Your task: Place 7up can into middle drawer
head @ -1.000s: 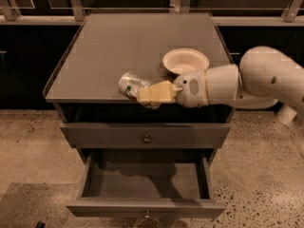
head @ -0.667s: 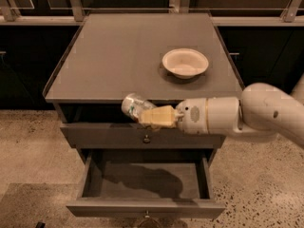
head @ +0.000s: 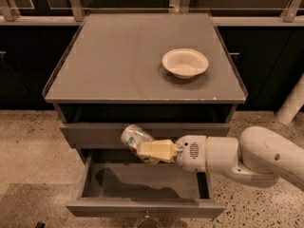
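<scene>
My gripper (head: 148,149) is shut on the 7up can (head: 133,137), a silvery can with green markings, held tilted on its side. The can hangs in front of the upper grey drawer and above the back left part of the open middle drawer (head: 145,180). The white arm reaches in from the right. The middle drawer is pulled out and its grey floor shows, with the can's shadow on it. Its knob shows at the bottom edge of the view.
A round cream bowl (head: 185,62) sits on the grey cabinet top (head: 118,61) at the right. The upper drawer (head: 95,134) is shut. Speckled floor lies on both sides of the cabinet. A railing runs behind.
My gripper has carried the can down off the cabinet top's front edge, past the upper drawer front, to just over the open middle drawer.
</scene>
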Motion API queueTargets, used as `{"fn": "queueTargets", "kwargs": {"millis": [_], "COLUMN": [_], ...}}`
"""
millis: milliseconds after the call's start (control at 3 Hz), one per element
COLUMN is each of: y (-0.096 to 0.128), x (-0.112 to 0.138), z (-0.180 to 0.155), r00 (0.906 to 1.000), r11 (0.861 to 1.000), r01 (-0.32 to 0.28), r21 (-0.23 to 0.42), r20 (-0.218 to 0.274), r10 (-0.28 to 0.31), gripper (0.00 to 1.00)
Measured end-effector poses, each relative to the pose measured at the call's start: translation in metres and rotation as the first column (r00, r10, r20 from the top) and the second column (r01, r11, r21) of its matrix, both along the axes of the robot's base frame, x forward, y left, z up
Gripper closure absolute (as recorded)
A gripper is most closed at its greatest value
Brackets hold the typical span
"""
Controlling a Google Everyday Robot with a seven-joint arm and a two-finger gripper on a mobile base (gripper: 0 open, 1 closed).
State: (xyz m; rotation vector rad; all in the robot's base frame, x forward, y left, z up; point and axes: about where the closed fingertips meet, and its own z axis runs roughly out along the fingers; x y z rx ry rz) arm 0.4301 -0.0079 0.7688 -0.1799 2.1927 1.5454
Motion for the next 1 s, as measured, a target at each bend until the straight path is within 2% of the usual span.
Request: {"fn": "queueTargets", "kwargs": {"millis": [333, 667, 1000], "y": [0.001, 0.001, -0.009], "x": [-0.005, 0.002, 0.015], "z": [-0.006, -0.011, -0.068], "r00": [0.9999, 0.9997, 0.9927], "r11": [1.000, 1.000, 0.998], "r01": [0.003, 0.012, 0.054], "r21": [0.002, -0.021, -0.022], "r20": [-0.015, -0.023, -0.106], "r10": [-0.003, -0.012, -0.056], "gripper": [1.00, 1.00, 1.00]}}
